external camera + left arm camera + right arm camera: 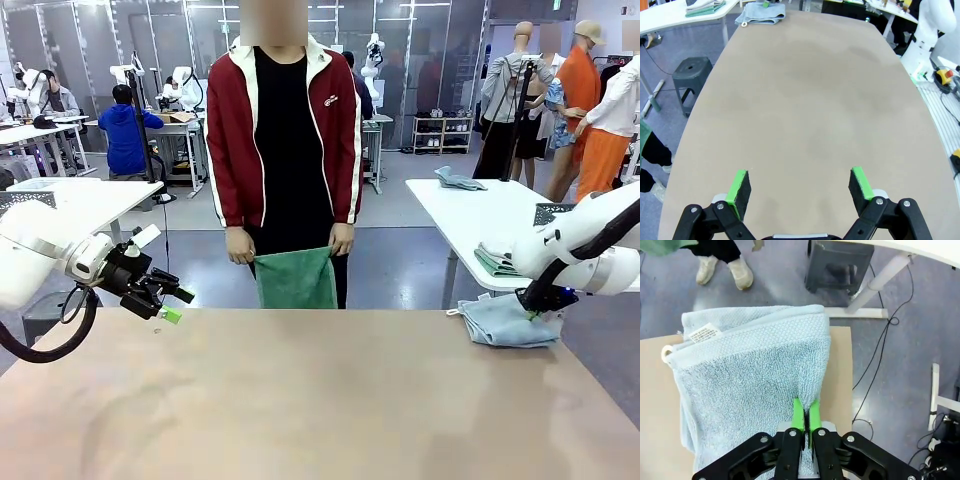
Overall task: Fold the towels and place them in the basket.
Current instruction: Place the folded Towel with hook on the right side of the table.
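Observation:
A light blue towel (pixel 508 323) lies folded at the table's far right corner. My right gripper (pixel 535 308) comes down on its right edge. The right wrist view shows the towel (pixel 755 370), its label up, with the green pads of the right gripper (pixel 805 416) shut on a pinch of it. A person across the table holds a green towel (pixel 296 279) hanging from both hands. My left gripper (pixel 170 303) hovers open over the table's left side, and its fingers (pixel 739 187) stand wide with nothing between them. A corner of the dark mesh basket (pixel 553 212) shows behind my right arm.
The white side table (pixel 470 215) at the right carries folded greenish towels (pixel 495 260) and a blue-grey cloth (pixel 458 180). A paler mesh basket (pixel 40 199) sits on another white table at the left. A grey stool (pixel 690 75) stands beside my tan table (pixel 320 400).

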You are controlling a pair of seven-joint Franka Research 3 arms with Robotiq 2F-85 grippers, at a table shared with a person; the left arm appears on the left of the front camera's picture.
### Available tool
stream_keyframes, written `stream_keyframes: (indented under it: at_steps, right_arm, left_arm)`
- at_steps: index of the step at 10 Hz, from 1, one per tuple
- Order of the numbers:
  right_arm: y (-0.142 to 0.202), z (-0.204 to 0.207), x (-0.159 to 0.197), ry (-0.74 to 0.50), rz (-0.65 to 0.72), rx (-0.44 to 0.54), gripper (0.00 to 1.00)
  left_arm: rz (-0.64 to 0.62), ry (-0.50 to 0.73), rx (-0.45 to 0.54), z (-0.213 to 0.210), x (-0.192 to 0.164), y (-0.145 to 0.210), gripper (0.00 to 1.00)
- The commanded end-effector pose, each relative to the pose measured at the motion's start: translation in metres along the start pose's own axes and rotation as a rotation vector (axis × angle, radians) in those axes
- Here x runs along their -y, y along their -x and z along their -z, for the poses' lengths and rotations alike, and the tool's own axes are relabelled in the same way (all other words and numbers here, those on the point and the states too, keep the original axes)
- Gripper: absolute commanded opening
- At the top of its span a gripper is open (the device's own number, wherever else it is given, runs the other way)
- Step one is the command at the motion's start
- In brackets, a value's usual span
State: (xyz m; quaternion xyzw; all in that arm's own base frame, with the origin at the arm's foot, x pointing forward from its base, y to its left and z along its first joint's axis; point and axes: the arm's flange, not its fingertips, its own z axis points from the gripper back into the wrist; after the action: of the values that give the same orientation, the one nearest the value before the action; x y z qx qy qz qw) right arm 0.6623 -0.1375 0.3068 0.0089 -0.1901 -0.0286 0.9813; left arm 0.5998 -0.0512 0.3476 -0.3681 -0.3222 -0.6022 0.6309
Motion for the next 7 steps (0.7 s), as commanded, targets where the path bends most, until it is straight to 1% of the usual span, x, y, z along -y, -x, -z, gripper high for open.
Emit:
stream_keyframes:
  at_steps: [1,2,3,4,5,6,7]
  right_arm:
    - [-0.009,0.000,0.006,-0.004,-0.024,-0.016,0.24]
    - [-0.009,-0.004,0.007,0.000,-0.024,-0.015,0.44]
    - [-0.008,-0.012,0.007,0.007,-0.027,-0.005,0.28]
    - [-0.007,-0.028,0.008,0.011,-0.032,0.009,0.64]
    - [-0.006,-0.052,0.009,0.018,-0.035,0.008,0.48]
    - [-0.003,-0.087,0.010,-0.021,-0.042,0.017,0.84]
    - [0.003,-0.132,0.009,-0.064,-0.015,0.047,0.53]
  left_arm:
    - [0.003,0.005,-0.001,0.000,0.000,0.000,1.00]
    - [0.003,0.005,-0.001,0.000,0.000,0.000,1.00]
    - [0.003,0.005,-0.001,0.000,0.000,0.000,1.00]
    - [0.003,0.005,-0.001,0.000,0.000,0.000,1.00]
    - [0.003,0.005,-0.001,0.000,0.000,0.000,1.00]
    - [0.003,0.005,-0.001,0.000,0.000,0.000,1.00]
    - [0.003,0.005,-0.001,0.000,0.000,0.000,1.00]
